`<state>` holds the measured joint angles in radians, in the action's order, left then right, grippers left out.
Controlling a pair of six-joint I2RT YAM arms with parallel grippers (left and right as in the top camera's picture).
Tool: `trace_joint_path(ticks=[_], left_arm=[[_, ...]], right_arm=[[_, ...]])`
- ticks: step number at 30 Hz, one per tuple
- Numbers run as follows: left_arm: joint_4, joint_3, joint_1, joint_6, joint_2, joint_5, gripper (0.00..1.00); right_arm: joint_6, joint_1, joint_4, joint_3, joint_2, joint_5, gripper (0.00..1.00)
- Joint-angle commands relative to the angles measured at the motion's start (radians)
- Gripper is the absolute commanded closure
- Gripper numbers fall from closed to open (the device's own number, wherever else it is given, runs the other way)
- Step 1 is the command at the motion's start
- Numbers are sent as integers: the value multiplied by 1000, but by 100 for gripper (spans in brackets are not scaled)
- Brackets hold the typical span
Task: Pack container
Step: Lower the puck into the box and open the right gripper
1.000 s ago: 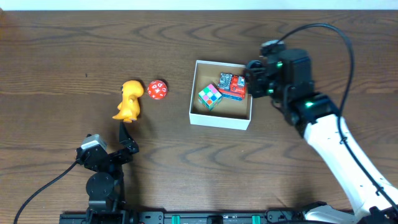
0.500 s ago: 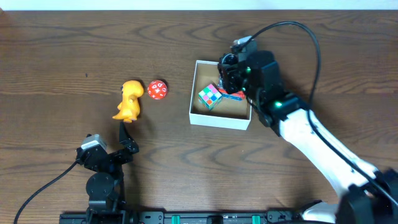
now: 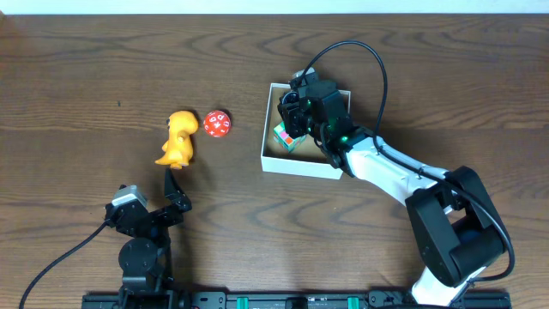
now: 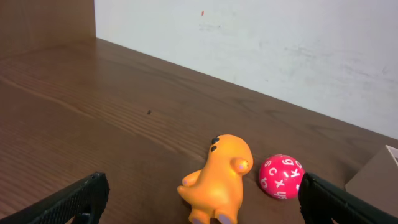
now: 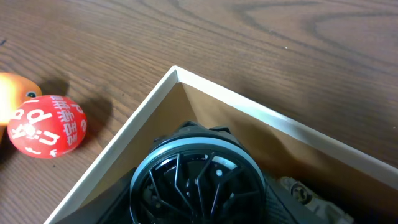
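The container [image 3: 268, 160] is a shallow white box with a tan floor, right of the table's middle. A multicoloured cube [image 3: 286, 136] lies in it. My right gripper [image 3: 292, 112] hangs over the box's far left part, half open around a black spoked wheel [image 5: 199, 180]. The box's far left corner shows just ahead of the wheel. An orange toy figure [image 3: 178, 137] and a red lettered ball [image 3: 217, 124] lie on the table left of the box. My left gripper [image 3: 174, 196] is open and empty, raised, with the orange figure [image 4: 221, 180] and ball [image 4: 281, 177] ahead.
The right arm and its black cable [image 3: 377, 77] reach across the box from the right and hide most of the box's contents. The table's far edge meets a white wall [image 4: 280, 43]. The box's corner [image 4: 380, 175] shows at the right of the left wrist view.
My right gripper has moved left, from the box's right edge across to its far left part, carrying the wheel. The left arm and the toys on the table have not moved.
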<state>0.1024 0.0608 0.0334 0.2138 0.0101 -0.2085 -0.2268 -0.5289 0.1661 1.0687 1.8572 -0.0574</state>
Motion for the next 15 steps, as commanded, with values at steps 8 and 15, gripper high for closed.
trace_joint_path(ticks=[8, 15], left_arm=[[11, -29, -5, 6, -6, 0, 2], [11, -29, -5, 6, -6, 0, 2]], right_arm=[[63, -8, 52, 18, -9, -37, 1], [48, 16, -20, 23, -159, 65, 1]])
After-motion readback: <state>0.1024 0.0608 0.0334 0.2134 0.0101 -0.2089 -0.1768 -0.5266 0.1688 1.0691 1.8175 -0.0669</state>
